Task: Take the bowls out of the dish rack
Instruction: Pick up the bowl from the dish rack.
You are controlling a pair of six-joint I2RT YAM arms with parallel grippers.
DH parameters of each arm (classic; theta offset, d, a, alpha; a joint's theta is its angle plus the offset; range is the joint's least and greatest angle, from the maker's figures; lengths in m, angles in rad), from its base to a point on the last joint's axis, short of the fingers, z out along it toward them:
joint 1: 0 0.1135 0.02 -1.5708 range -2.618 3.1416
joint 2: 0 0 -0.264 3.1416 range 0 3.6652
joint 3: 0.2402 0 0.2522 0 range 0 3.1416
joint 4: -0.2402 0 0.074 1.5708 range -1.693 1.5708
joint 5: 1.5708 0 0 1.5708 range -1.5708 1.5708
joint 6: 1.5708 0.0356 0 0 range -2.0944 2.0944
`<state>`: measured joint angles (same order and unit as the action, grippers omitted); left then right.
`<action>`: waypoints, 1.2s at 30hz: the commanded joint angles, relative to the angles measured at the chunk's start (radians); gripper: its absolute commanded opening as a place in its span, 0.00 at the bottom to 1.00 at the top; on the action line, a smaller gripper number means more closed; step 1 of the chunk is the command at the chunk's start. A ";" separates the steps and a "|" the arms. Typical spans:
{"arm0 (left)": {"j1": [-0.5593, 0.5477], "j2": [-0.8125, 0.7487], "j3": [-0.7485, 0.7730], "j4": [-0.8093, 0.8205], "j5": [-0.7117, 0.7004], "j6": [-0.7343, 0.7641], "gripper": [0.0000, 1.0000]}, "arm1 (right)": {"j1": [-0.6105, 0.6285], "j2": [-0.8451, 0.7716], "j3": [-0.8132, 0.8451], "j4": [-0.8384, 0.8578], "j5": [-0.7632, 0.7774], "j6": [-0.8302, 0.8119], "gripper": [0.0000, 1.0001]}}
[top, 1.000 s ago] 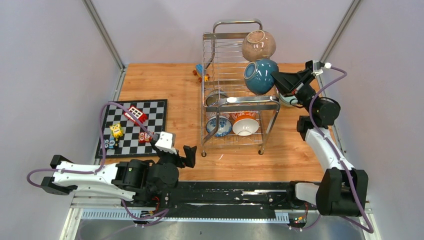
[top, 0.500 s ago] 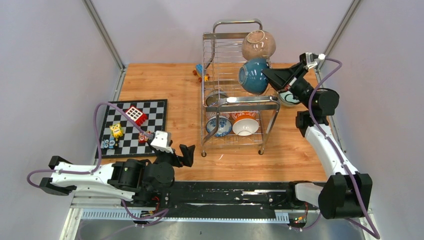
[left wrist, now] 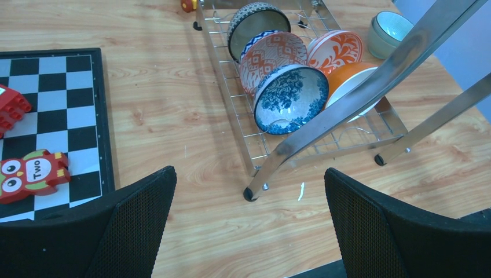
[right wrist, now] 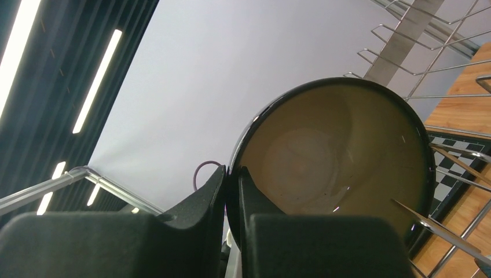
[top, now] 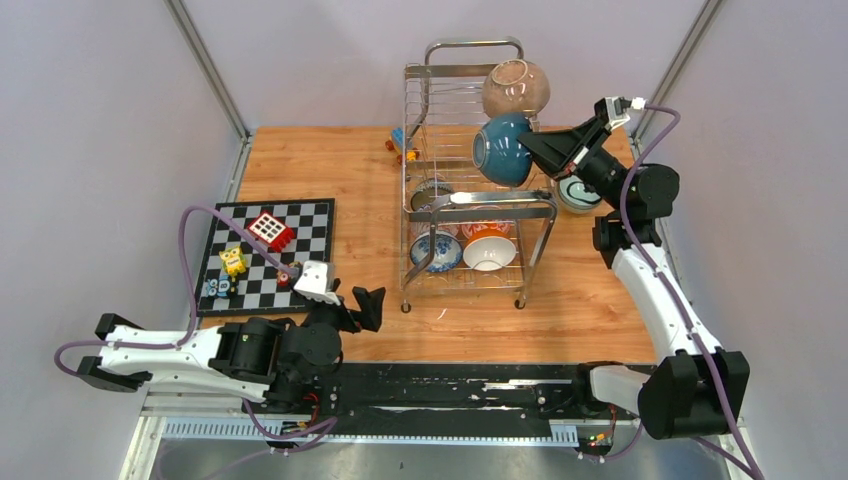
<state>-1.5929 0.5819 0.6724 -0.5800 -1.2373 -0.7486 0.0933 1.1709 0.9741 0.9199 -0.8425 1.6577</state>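
In dish rack (top: 500, 198), several bowls (left wrist: 289, 98)

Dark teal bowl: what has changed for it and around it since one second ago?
The right tool, shut on its rim, carried the dark teal bowl leftward over the upper tier of the dish rack. The left tool drifted slightly left. The speckled brown bowl and the lower-tier bowls stayed put.
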 commanded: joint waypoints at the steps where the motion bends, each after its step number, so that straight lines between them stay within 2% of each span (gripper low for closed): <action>1: -0.001 -0.013 0.033 0.025 -0.045 0.034 1.00 | 0.044 -0.018 0.077 -0.051 0.110 -0.047 0.03; 9: -0.001 -0.014 0.053 0.045 -0.054 0.075 1.00 | 0.058 -0.034 0.131 -0.165 0.186 -0.068 0.03; 21: 0.000 -0.032 0.060 0.032 -0.053 0.068 1.00 | 0.056 -0.044 0.288 -0.282 0.165 -0.108 0.03; 31: -0.001 -0.062 0.099 -0.023 -0.070 0.069 1.00 | 0.066 -0.149 0.447 -0.613 0.102 -0.346 0.03; 36: -0.001 -0.070 0.123 -0.053 -0.074 0.063 1.00 | 0.082 -0.183 0.459 -0.673 0.092 -0.384 0.03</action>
<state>-1.5929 0.5243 0.7555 -0.5976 -1.2800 -0.6765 0.1471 1.0340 1.3788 0.2684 -0.7403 1.3396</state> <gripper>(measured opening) 0.997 0.127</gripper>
